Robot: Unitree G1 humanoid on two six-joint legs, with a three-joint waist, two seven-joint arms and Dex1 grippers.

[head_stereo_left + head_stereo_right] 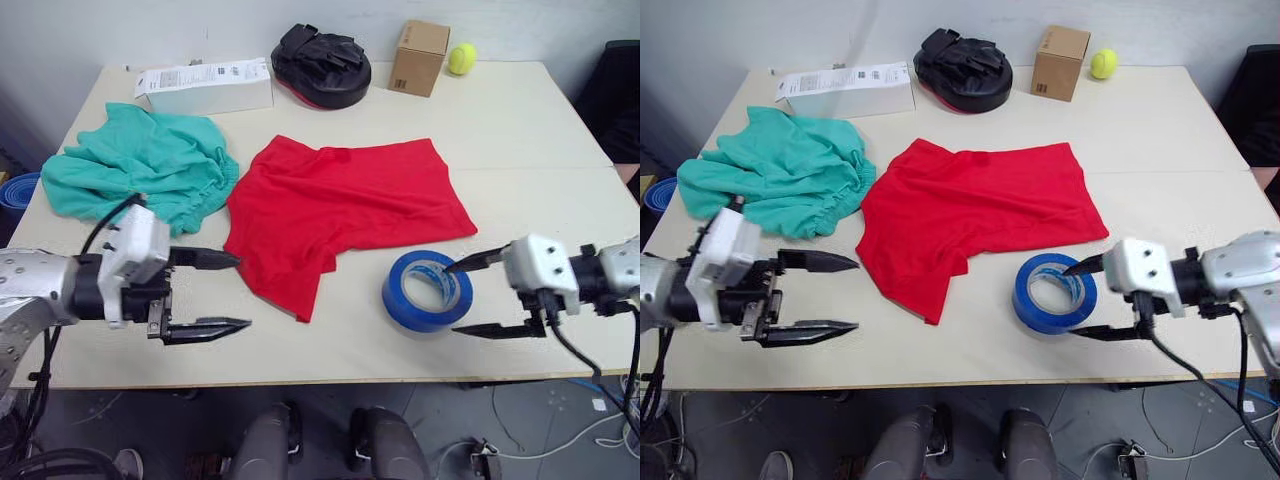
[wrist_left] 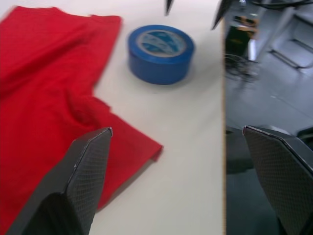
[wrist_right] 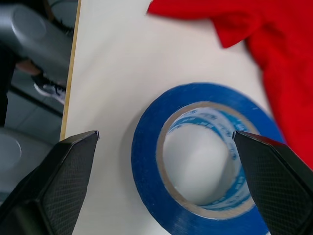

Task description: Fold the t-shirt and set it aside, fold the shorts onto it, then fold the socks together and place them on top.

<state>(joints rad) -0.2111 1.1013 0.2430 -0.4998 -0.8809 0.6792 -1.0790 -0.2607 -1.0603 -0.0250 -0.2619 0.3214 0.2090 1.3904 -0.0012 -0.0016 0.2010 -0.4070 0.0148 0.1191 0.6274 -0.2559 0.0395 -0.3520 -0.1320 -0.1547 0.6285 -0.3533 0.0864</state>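
Left eye view, t-shirt (image 1: 345,205) flat between left gripper (image 1: 215,292), right gripper (image 1: 470,297), untouched.

A pale beige table (image 1: 520,130) fills the middle of the room, a seam running across its right half; behind it stands a plain light wall (image 1: 120,30). Beyond the table's right end sits a black chair (image 1: 618,95); at its left edge lies something blue (image 1: 18,188), partly hidden. Below the front edge the floor (image 1: 470,420) is grey, with pale cables (image 1: 560,440) trailing over it at the right.
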